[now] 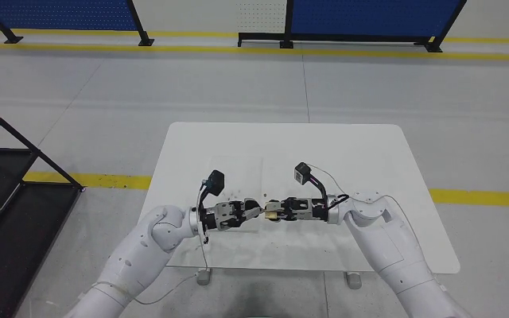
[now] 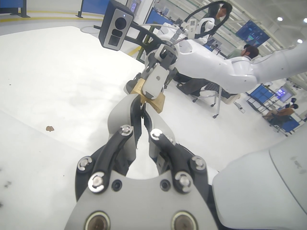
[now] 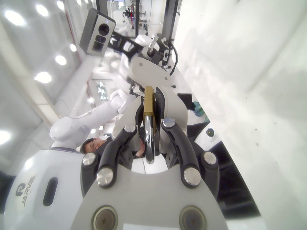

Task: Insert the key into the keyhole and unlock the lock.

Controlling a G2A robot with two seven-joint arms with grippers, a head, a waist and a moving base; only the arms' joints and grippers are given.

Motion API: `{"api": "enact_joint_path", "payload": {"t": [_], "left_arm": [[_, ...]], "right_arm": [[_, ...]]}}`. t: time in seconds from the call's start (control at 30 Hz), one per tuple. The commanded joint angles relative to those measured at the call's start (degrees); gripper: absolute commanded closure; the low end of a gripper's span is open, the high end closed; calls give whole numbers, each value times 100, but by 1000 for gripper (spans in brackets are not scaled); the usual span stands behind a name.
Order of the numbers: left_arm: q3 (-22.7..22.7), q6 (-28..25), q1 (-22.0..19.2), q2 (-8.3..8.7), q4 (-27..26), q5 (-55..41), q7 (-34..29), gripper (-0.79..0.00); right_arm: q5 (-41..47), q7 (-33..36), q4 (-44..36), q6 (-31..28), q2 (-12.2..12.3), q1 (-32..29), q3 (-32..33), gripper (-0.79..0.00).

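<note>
Near the front edge of the tabletop, close to the robot, I have the two arms meeting tip to tip around the middle of its width. From this meeting spot the front edge is the nearest one. The white surface runs well out to both sides and still further to the far edge.

The left gripper has its fingers pressed together on a thin dark piece, the key. Only a small bit of it shows, right at the bottom face of the lock. How deep it sits in the keyhole I cannot tell.

The right gripper faces it directly and pinches the brass body of the lock from both flat sides. The silver shackle points back between the fingers toward the wrist. The two grippers are almost touching, with the lock between them and nearer to the right one.

A small brown speck lies on the tabletop beside the left gripper, apart from it.

Beyond the far edge is grey floor with a yellow line. A black frame stands off the tabletop's left side, and blue screens stand at the back.
</note>
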Motion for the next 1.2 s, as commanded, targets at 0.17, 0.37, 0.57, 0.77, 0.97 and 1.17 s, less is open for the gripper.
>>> {"api": "enact_joint_path", "payload": {"t": [0.17, 0.37, 0.57, 0.77, 0.97, 1.17], "left_arm": [[-47, -4, 58, -22, -60, 491, 388, 0], [-81, -25, 111, -38, -122, 872, 676, 0], [-127, -20, 149, -48, -178, 1248, 931, 0], [-158, 12, 184, -60, -233, 1578, 1170, 0], [-184, 21, 212, -70, -268, 1891, 1409, 0], [-230, 22, 253, -75, -326, 2277, 1682, 0]], "right_arm": [[0, 0, 0, 0, 0, 0, 0, 0], [0, 0, 0, 0, 0, 0, 0, 0], [0, 0, 0, 0, 0, 0, 0, 0], [0, 0, 0, 0, 0, 0, 0, 0], [0, 0, 0, 0, 0, 0, 0, 0], [0, 0, 0, 0, 0, 0, 0, 0]]}}
